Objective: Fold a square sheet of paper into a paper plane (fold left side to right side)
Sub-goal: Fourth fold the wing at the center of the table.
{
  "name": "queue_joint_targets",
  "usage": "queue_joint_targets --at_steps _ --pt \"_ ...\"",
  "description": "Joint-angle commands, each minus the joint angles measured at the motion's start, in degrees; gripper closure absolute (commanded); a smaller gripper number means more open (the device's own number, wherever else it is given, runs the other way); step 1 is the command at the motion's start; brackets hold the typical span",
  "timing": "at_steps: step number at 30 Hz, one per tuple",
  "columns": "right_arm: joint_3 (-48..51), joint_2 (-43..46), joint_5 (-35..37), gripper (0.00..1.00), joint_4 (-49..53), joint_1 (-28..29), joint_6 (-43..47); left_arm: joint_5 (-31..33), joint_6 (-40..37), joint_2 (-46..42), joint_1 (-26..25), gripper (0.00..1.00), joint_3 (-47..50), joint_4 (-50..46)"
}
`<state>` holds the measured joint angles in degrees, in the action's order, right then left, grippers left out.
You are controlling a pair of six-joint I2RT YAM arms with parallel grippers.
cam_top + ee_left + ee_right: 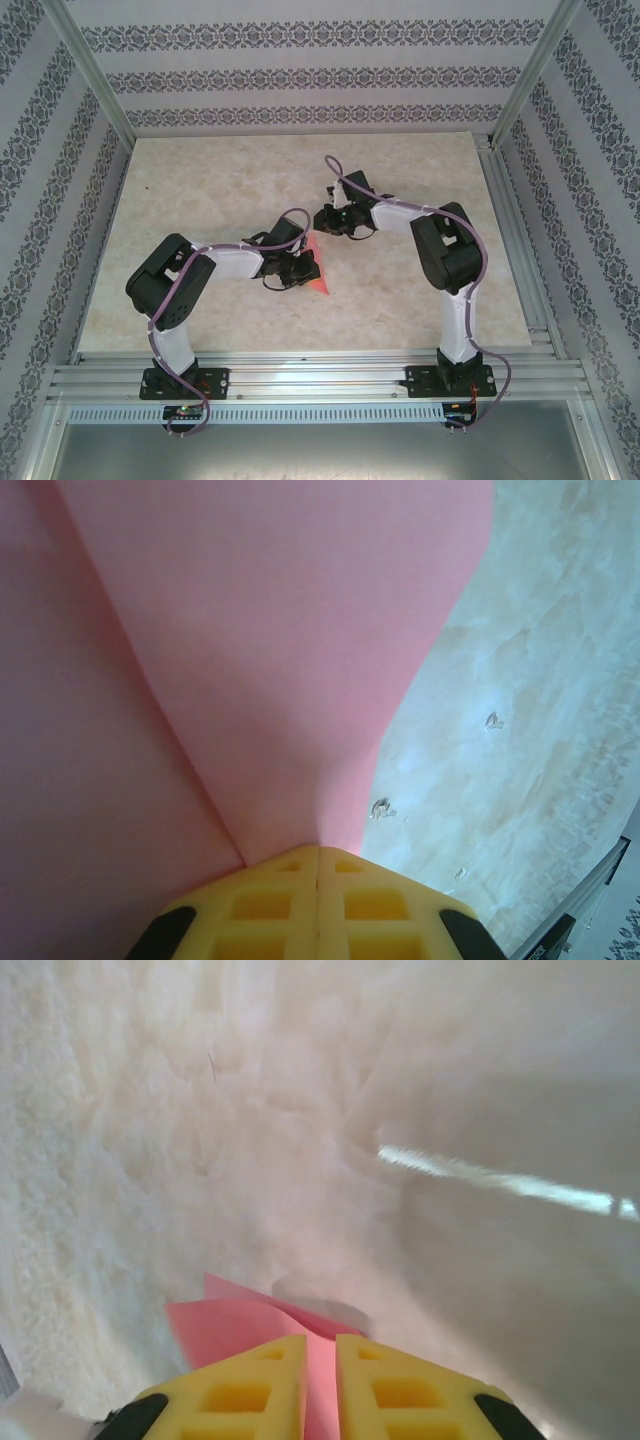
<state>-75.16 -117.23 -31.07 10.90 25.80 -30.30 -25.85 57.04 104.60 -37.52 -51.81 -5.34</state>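
Thin pink-red paper sheet (280, 660) is clamped in the left jaws, both forearms turned inward; right jaws slightly parted around its edge.

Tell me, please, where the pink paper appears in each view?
Top external: paper at the centre of the tabletop.
Left wrist: paper fills left and centre, pinched by the left fingers.
Right wrist: paper at bottom centre, between the parted right fingers.
Shared landmark: the marbled tabletop.
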Motion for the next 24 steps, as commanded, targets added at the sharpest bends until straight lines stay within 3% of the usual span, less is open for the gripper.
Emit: queue_joint_targets --at_steps 1,5,10,15,24 --pt "4.26 11.41 1.73 0.84 2.29 -1.48 3.30 1.85 -1.17 4.25 -0.62 1.00 2.56 -9.18" --pt "15.44 23.30 0.43 0.85 4.38 -1.76 3.78 1.85 -0.98 4.31 -0.63 1.00 2.34 -9.09" --pt "30.53 32.44 -3.61 0.89 -3.71 1.44 -4.41 2.15 -1.03 4.08 -0.63 1.00 2.30 -9.51" --pt "37.63 31.43 -3.52 0.90 -15.38 7.66 -11.97 2.36 -1.01 4.22 -0.63 1.00 2.15 -9.73" --pt "35.43 23.96 0.35 0.91 -17.30 12.22 -10.61 2.39 -1.53 4.37 -0.67 1.00 1.52 -10.55"
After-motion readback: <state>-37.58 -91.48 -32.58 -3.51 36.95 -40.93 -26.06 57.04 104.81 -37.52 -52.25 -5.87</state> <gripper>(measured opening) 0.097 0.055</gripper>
